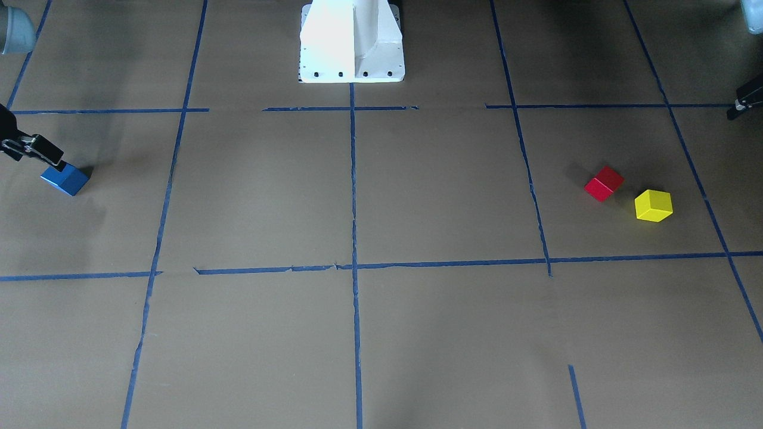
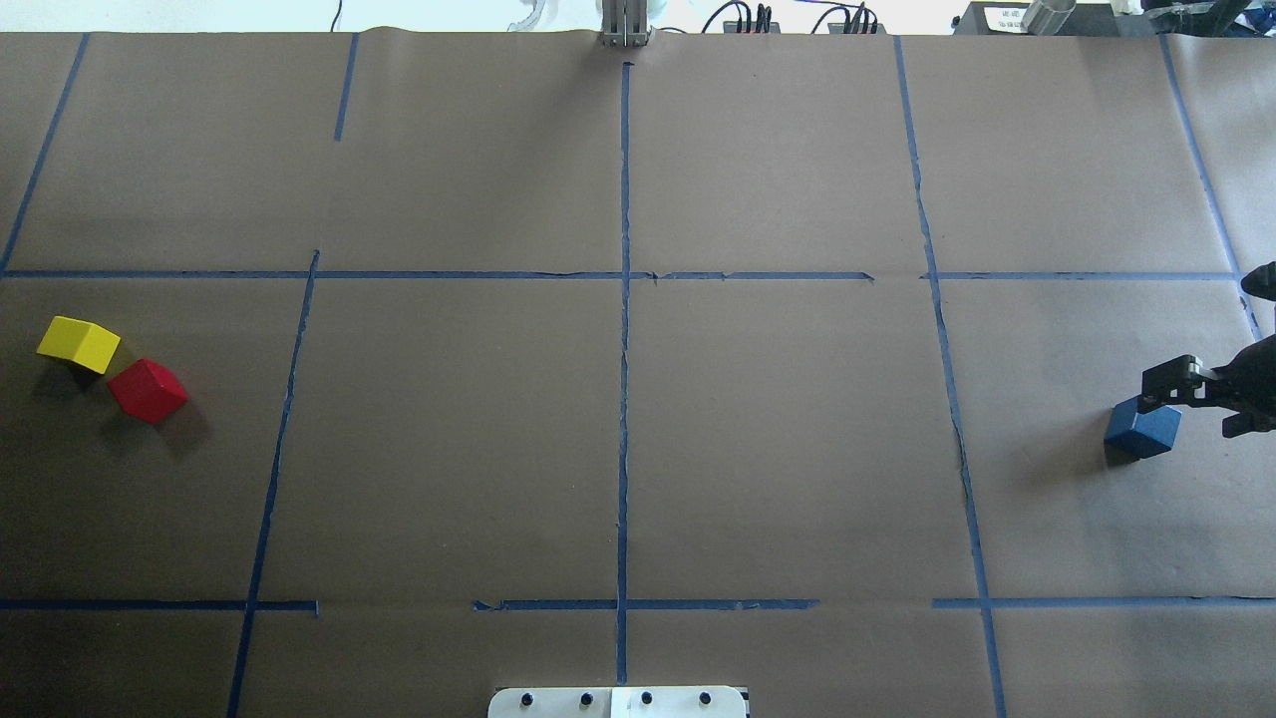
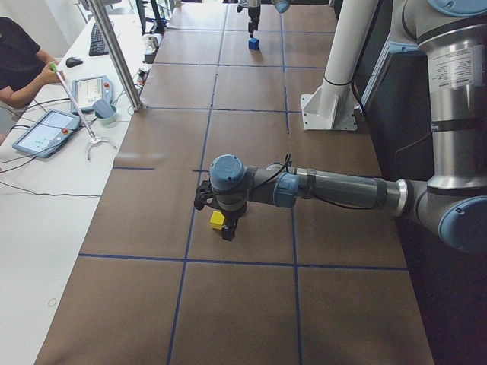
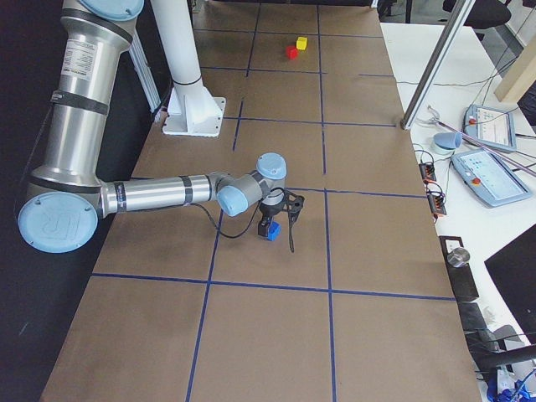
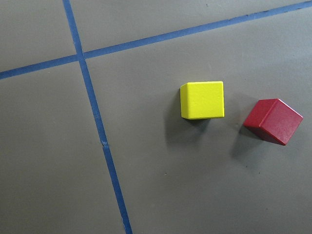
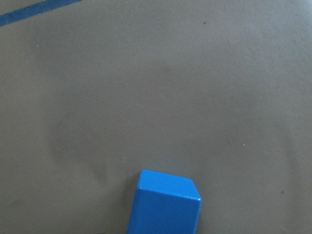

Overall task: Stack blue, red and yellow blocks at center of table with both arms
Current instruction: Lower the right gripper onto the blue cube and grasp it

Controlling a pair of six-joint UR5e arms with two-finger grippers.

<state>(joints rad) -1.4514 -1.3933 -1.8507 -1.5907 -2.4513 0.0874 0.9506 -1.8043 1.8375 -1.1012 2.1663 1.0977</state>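
Note:
The blue block (image 2: 1141, 431) sits on the brown table at the robot's far right; it also shows in the front view (image 1: 67, 180) and low in the right wrist view (image 6: 165, 204). My right gripper (image 2: 1191, 411) hovers just over it, with the jaws apart and one finger (image 1: 45, 154) at the block's top edge. The red block (image 2: 148, 390) and the yellow block (image 2: 78, 343) lie side by side at the far left, and show from above in the left wrist view, red (image 5: 273, 122) and yellow (image 5: 202, 100). My left gripper (image 1: 745, 102) hovers well above the table near the yellow block, with the jaws open.
The white robot base (image 1: 351, 42) stands at the middle of the robot's table edge. Blue tape lines (image 2: 624, 399) cross at the table's centre. An operators' desk with tablets (image 3: 46, 129) and a metal pole (image 3: 118, 53) run along the far side.

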